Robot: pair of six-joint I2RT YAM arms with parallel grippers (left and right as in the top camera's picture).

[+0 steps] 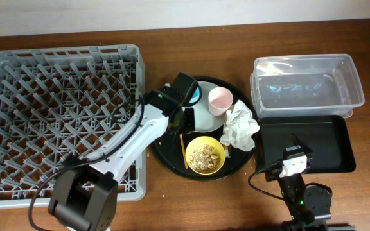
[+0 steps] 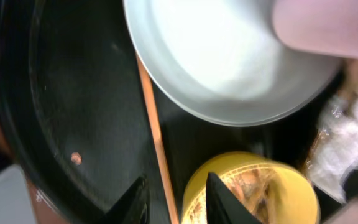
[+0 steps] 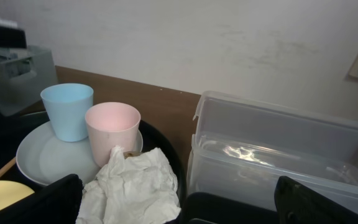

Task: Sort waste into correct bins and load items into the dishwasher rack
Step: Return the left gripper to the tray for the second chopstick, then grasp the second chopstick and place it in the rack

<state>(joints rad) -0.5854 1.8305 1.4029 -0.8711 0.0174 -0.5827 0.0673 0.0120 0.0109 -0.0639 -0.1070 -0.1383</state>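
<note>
1. Jaws of the left gripper [image 2: 176,202] stand apart, one finger on either side of the chopsticks [image 2: 156,134], between the plate [image 2: 229,62] and the yellow bowl [image 2: 253,186].
2. The left arm [image 1: 130,138] reaches over the dishwasher rack [image 1: 50,109] corner, wrist pointing down.
3. The right gripper [image 3: 179,214] hangs over the shallow black tray [image 1: 329,144], jaws apart, facing the napkin [image 3: 135,186].

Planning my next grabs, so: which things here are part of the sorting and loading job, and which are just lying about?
Job: dishwasher rack, clear tub, black rectangular tray, pink cup, blue cup, yellow bowl with food scraps, plate, chopsticks, napkin.

Lying about: round black tray under the dishes, wooden table.
</note>
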